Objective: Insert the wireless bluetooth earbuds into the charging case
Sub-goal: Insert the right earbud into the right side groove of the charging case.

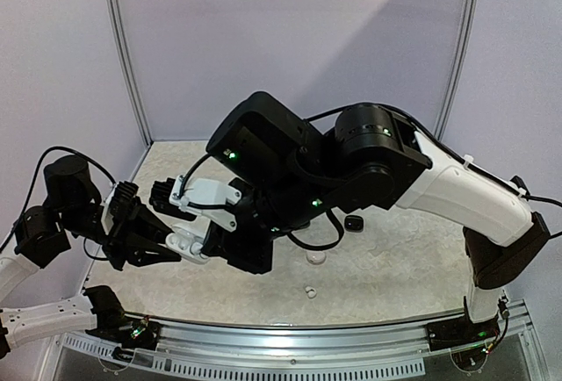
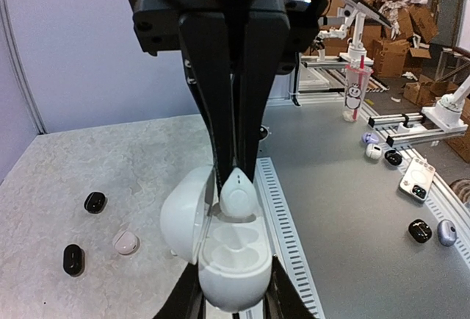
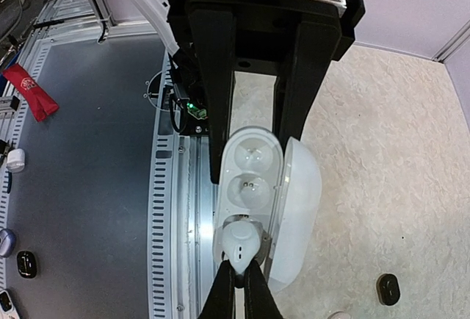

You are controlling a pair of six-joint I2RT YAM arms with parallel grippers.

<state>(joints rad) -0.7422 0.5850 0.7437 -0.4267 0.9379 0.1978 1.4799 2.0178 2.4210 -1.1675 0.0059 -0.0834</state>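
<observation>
My left gripper (image 2: 233, 293) is shut on the white charging case (image 2: 233, 260), one finger on each side of its body. The lid (image 2: 180, 216) stands open to the left, and the case is held above the table's near edge. My right gripper (image 3: 239, 278) is shut on a white earbud (image 3: 239, 239), also seen from the left wrist (image 2: 239, 192). The bud's rounded end rests at the end well of the case, beside the empty wells (image 3: 250, 187). In the top view both grippers meet at the case (image 1: 183, 245) at the left.
Loose buds lie on the mottled table: a black one (image 1: 354, 222) and a white one (image 1: 314, 258) right of centre, and a smaller white piece (image 1: 309, 291) near the front. From the left wrist I see two black buds (image 2: 94, 202) (image 2: 72, 258) and a pale one (image 2: 125, 242). The slotted metal rail (image 3: 165, 209) runs under the case.
</observation>
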